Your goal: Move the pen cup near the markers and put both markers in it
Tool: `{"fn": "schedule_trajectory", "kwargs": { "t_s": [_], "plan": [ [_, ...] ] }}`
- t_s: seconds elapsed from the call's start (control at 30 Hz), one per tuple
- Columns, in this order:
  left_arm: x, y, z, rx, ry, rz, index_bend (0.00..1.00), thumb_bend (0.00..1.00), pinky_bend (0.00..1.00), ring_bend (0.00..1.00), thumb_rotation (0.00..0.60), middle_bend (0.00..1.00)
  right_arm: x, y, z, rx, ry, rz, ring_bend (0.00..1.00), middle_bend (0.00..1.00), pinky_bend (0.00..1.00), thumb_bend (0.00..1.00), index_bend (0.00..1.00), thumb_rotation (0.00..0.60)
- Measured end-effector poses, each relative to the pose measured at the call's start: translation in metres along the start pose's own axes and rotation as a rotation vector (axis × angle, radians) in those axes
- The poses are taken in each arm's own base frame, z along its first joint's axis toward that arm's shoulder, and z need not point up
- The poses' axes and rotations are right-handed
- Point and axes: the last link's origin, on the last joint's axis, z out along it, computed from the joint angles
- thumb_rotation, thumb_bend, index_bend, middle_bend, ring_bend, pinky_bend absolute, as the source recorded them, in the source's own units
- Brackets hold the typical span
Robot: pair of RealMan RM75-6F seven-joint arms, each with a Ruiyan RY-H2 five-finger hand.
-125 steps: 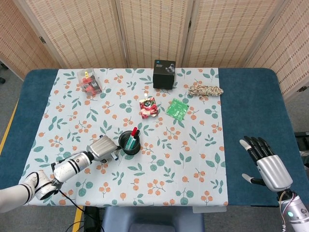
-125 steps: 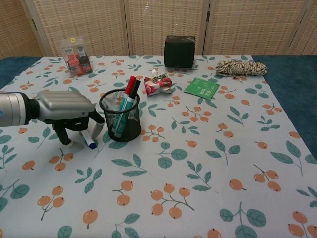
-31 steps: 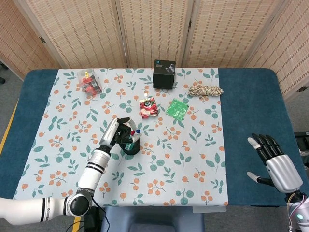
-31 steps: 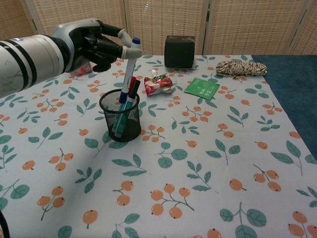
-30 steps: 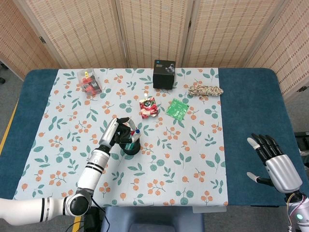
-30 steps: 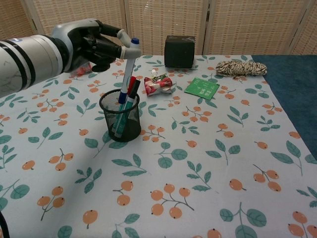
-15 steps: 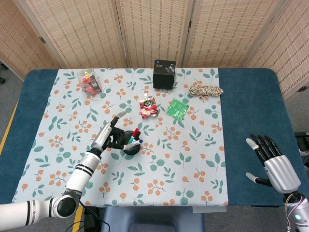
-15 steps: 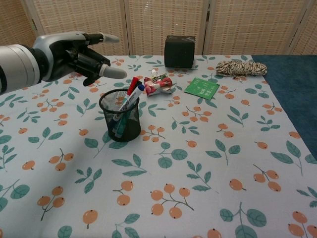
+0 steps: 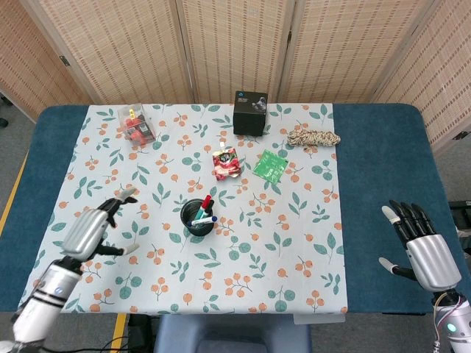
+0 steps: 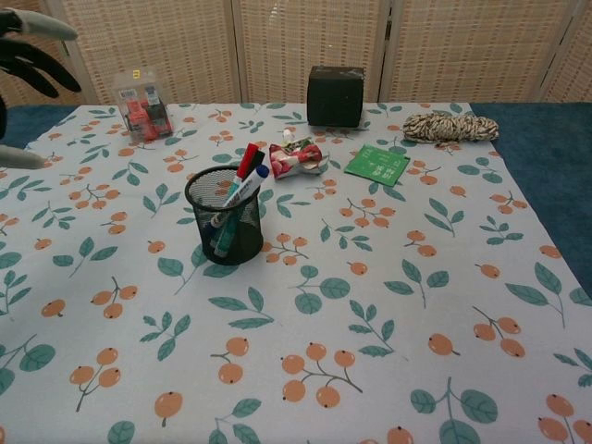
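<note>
A black mesh pen cup (image 9: 198, 218) (image 10: 226, 216) stands upright on the floral cloth, left of centre. Inside it lean a red-capped marker (image 10: 245, 160) and a blue-capped marker (image 10: 246, 186), their caps sticking above the rim. My left hand (image 9: 96, 229) hovers open well to the left of the cup, fingers spread, holding nothing; in the chest view only its fingertips (image 10: 33, 65) show at the top left edge. My right hand (image 9: 422, 246) is open with fingers spread over the blue table at the far right, away from everything.
At the back stand a black box (image 9: 250, 112) and a clear pack of red items (image 9: 137, 126). A crumpled red wrapper (image 9: 226, 163), a green packet (image 9: 271, 165) and a coil of rope (image 9: 313, 137) lie behind the cup. Folding screens close off the rear.
My left hand let go of the blue-capped marker, which now rests in the cup, and drew back to the left and toward the table's near edge. The right hand barely moved.
</note>
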Motion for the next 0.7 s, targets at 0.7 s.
{"fn": "schedule_trajectory", "kwargs": {
  "t_s": [0.7],
  "plan": [
    [-0.004,-0.111,-0.131,0.29,0.251,0.6,0.0,0.11,0.34,0.0,0.6,0.0,-0.028,-0.01,0.014,-0.242,0.027,-0.066,0.0,0.0,0.0,0.09,0.0,0.6]
  ]
}}
